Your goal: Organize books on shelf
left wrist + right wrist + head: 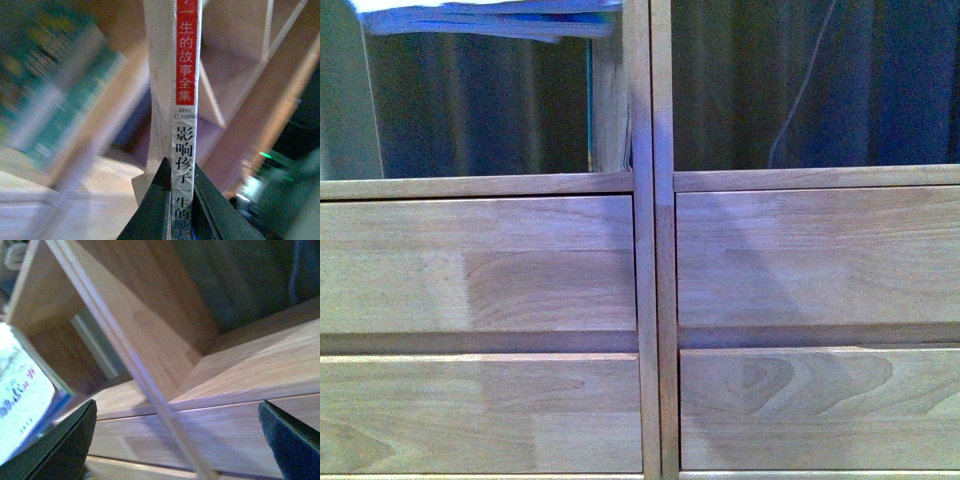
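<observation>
In the left wrist view, my left gripper (181,186) is shut on a thin book with a white-and-red spine (186,75) printed with black characters, and the spine runs straight out from between the jaws. A blurred teal book (55,90) lies beside it. The right gripper (177,440) is open with nothing between its dark fingers (65,445), facing the pale wooden shelf (150,315). A pale book cover (20,400) shows at that view's edge. In the front view, a book's white-and-blue page edge (490,20) pokes into the upper left compartment. Neither gripper shows there.
The shelf's centre uprights (651,240) split two columns. Two plain drawer fronts (480,265) stack on each side under the open compartments. Dark curtain (820,80) and a thin cable (800,90) show through the backless right compartment.
</observation>
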{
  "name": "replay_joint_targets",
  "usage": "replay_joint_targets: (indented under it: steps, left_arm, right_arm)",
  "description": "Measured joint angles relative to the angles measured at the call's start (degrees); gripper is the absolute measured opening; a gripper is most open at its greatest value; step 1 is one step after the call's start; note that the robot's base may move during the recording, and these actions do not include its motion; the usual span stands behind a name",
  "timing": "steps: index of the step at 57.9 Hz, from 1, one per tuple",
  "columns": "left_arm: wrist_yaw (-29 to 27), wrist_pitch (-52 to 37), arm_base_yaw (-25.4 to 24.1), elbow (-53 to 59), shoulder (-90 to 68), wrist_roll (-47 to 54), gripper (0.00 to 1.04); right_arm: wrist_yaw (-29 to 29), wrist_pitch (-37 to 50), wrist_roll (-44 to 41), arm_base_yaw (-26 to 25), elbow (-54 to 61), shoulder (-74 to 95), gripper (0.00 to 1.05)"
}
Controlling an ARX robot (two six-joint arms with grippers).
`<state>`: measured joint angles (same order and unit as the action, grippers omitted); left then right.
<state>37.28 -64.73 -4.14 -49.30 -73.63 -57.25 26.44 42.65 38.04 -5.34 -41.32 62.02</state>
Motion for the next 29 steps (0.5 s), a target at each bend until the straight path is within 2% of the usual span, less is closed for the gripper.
replay_joint_targets:
  steps: [5,15,21,29]
  left_arm:
    - [-3.5,5.2,-1.6,-1.9,-0.3,10.6,0.07]
    - [-6.8,13.4,-0.6,-6.8,-4.0,28.3,0.07]
    - [-10.6,16.4,0.2,-10.1,-6.9,36.3,0.07]
    - [-16.1,20.4,1.5,-16.0,-12.8,48.6,0.07]
  right_arm:
    - [-0.7,-2.3,-8.1,-2.9,0.4,-2.7,0.98]
    - [-3.7,-3.1,-20.2,-6.3,3.0,-7.9,0.98]
    - [-5.8,-2.8,-26.8,-5.9,5.1,-11.1,0.98]
    - [-8.9,-2.6,-38.2,-2.5,8.4,-18.0,0.98]
